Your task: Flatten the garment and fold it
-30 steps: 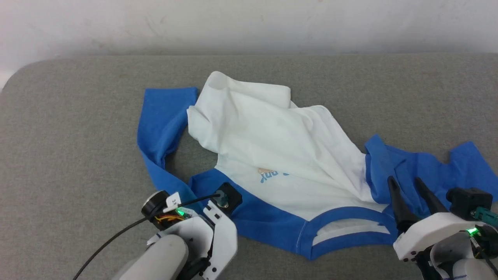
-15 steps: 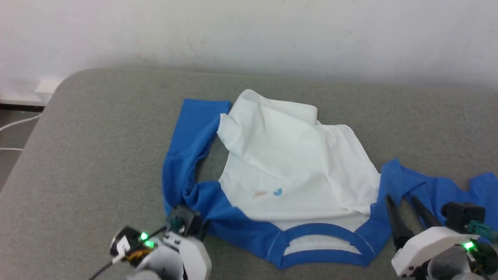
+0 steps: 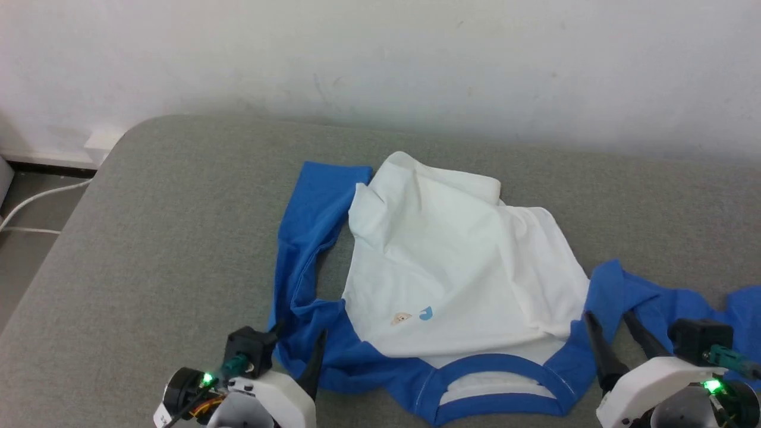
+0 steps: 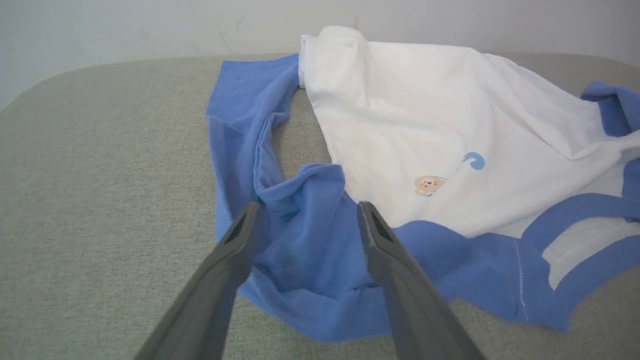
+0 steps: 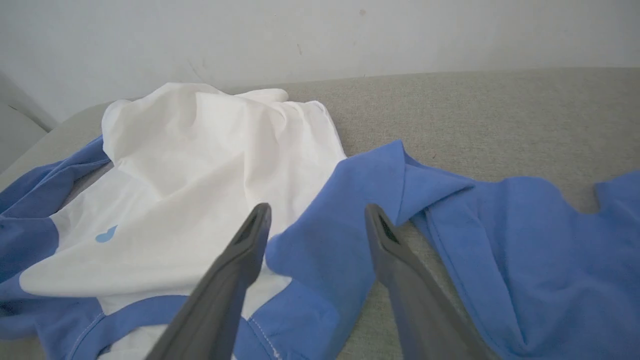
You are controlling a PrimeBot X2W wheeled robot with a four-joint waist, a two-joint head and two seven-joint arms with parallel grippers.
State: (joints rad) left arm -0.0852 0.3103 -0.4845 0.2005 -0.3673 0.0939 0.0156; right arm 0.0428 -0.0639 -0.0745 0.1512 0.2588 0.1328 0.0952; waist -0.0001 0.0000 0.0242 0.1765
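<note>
- Shirt [image 3: 452, 267] lies on the grey pad [image 3: 148, 238], about mid-width, with the neckband [image 3: 499, 360] nearest us and the hem end toward the white wall [image 3: 380, 59].
- We see the white body rumpled, not flat. Its far edge is folded over on itself and creases run diagonally across it.
- The chest shows a tiny tan cartoon [image 3: 401, 318] with a scrap of blue print [image 3: 425, 312] just beside it.
- The left-side sleeve [image 3: 315, 226] runs away from us along the body's edge and is bunched near the shoulder. Bare pad shows between sleeve and body.
- The right-side sleeve [image 3: 672, 303] spreads off to the right, creased, and reaches the edge of our head view.
- Left gripper [image 4: 307, 207]: the fingers stand wide apart over the bunched blue shoulder cloth and grip nothing. We can't tell whether the tips touch the fabric.
- Right gripper [image 5: 317, 207]: the fingers are also wide apart, over the blue right shoulder near its seam with the white. Nothing is held.
- A cable [image 3: 35, 202] lies on the floor past the pad's left corner.
</note>
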